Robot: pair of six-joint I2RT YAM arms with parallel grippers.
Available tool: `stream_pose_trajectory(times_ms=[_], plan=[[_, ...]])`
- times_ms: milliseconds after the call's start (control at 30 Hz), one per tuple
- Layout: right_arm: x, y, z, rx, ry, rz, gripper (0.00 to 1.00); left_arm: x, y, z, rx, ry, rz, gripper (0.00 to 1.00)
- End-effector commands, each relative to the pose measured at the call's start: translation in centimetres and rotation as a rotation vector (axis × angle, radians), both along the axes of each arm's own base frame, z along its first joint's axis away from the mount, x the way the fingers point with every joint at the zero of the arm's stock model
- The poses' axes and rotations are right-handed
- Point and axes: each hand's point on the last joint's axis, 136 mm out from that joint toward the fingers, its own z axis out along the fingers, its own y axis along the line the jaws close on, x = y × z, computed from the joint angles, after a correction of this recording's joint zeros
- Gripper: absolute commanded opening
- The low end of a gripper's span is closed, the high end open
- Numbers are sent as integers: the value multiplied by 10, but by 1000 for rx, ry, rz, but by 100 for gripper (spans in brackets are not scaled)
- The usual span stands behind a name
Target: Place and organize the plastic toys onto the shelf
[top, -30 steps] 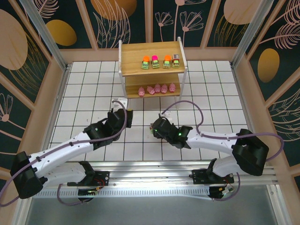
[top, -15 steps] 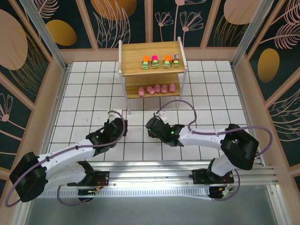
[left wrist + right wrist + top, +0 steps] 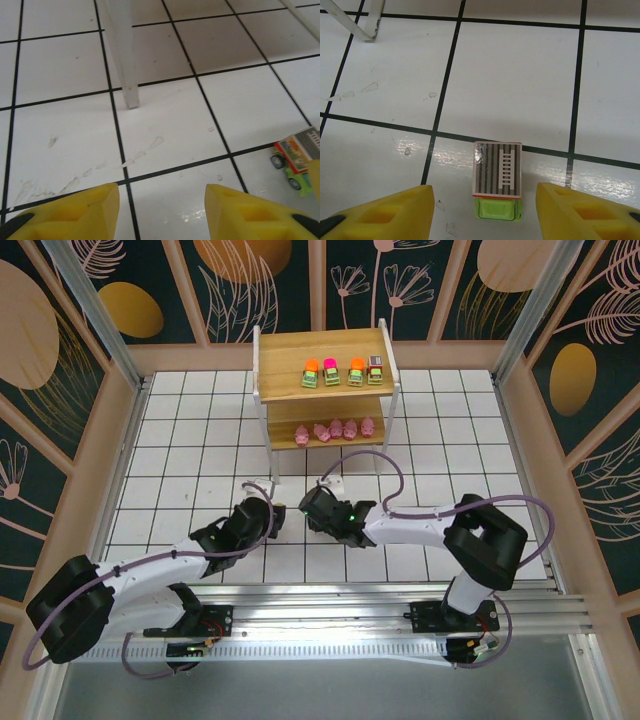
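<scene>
Right tool (image 3: 485, 192), jaws apart, around 1 green toy (image 3: 497, 187), wheels hidden

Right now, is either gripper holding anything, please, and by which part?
Nothing is held. The right gripper is open astride the ladder-topped green toy, not touching it; the left gripper is open, empty.

Green blocky toy (image 3: 497, 192) w/ grey ladder-print top: upright on counter betw. right pincer (image 3: 484, 207) fingers, untouched. Shelf (image 3: 290, 355) well beyond pincer: 4 green toys (image 3: 341, 372) top tier, 5 pink pigs (image 3: 335, 429) lower.
</scene>
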Motion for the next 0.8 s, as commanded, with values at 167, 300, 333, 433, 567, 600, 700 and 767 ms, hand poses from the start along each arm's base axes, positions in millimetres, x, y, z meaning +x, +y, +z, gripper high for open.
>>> stream_pose_trajectory(times_ms=[167,300,333,433,567,600,700,767], plan=[[14,-2,1,-28,-19,-16,57,-2,-9,7,-58,-41,-59,50],[14,1,-6,-39,-4,-7,56,-3,-9,9,-72,-52,-65,51],[14,1,-8,-43,-2,-7,56,-3,-10,9,-73,-51,-67,51],[15,1,-11,-54,-1,-8,55,-4,-11,7,-77,-48,-73,52],[17,0,-13,-65,-2,-9,54,-5,-11,7,-80,-50,-79,53],[18,0,-13,-68,-3,-9,53,-5,-11,7,-81,-51,-79,53],[20,0,-14,-76,-4,-9,51,-5,-11,7,-82,-51,-81,53],[20,1,-15,-77,-4,-9,49,-5,-11,7,-84,-50,-79,53]])
